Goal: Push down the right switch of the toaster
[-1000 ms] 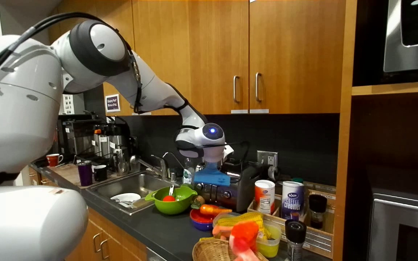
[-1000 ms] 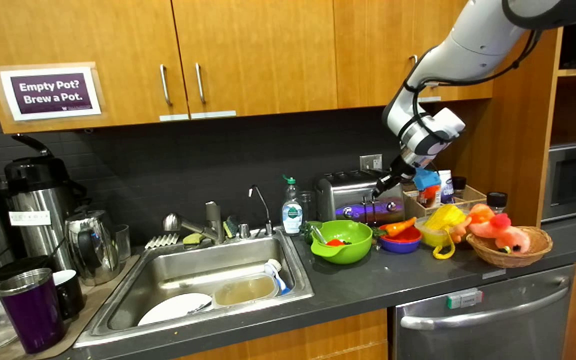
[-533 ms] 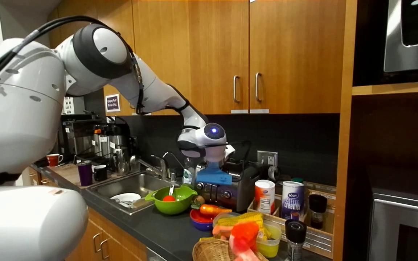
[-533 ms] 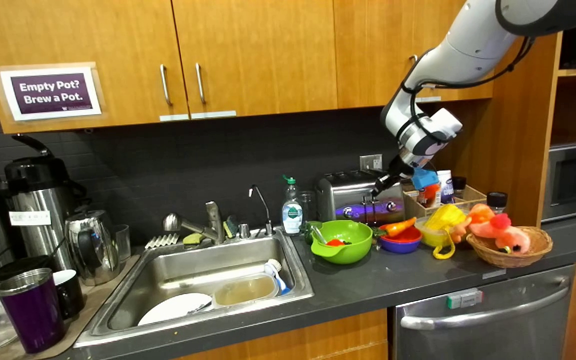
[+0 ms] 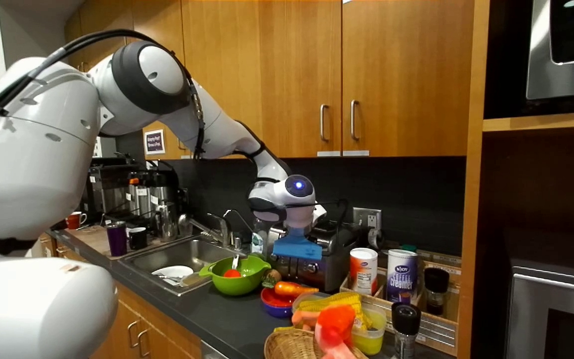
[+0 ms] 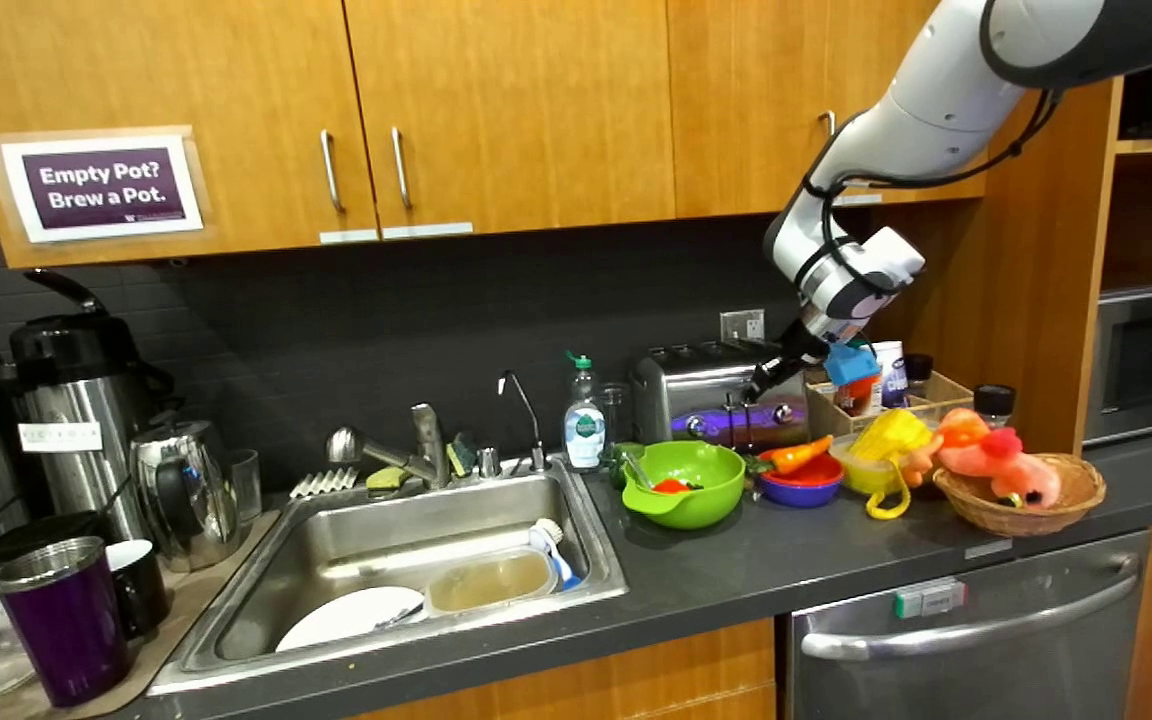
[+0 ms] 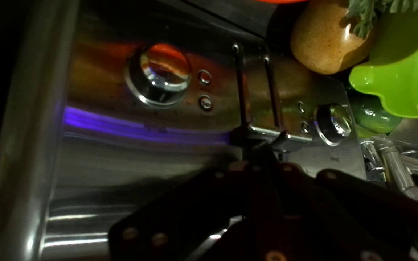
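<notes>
The shiny silver toaster (image 6: 671, 390) stands against the back wall; it also shows in an exterior view (image 5: 339, 259). The wrist view looks at its front upside down, so the right switch (image 7: 267, 132) is the lever left of its neighbour, the left switch (image 7: 299, 137). Both levers sit side by side at the upper ends of their slots. My gripper (image 7: 258, 148) is shut, its dark fingertips together at the upper side of the right switch. I cannot tell whether they touch it. In an exterior view the fingertips (image 6: 754, 392) are before the toaster front; a blue block (image 5: 297, 248) hides them elsewhere.
A green bowl (image 6: 686, 485), a red and blue bowl pair (image 6: 802, 490) with a carrot, and a basket (image 6: 1021, 510) stand in front and to the right. A wooden box (image 6: 921, 405) with jars is right of the toaster. A soap bottle (image 6: 584, 420) stands left.
The arm has come slightly lower and, in an exterior view, a little to the right. The fingertips have dropped slightly before the toaster front. The other objects have not moved.
</notes>
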